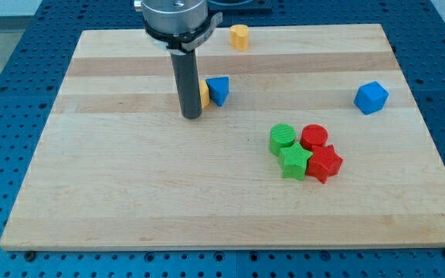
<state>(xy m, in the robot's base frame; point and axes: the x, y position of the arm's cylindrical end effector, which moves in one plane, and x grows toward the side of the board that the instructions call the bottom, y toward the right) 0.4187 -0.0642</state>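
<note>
My tip [191, 116] rests on the wooden board [130, 193], left of centre in the upper half. Just to its right, a yellow block [204, 93] peeks out from behind the rod, touching or nearly touching it; its shape is hidden. A blue triangular block [219, 89] sits against the yellow one's right side. A cluster lies toward the view's lower right: a green cylinder [283, 137], a red cylinder [314, 137], a green star [293, 162] and a red star [324, 163], packed together.
A yellow block [239, 36] sits near the board's top edge, right of the rod. A blue cube-like block [371, 97] stands alone at the view's right. Blue perforated table [6, 62] surrounds the board.
</note>
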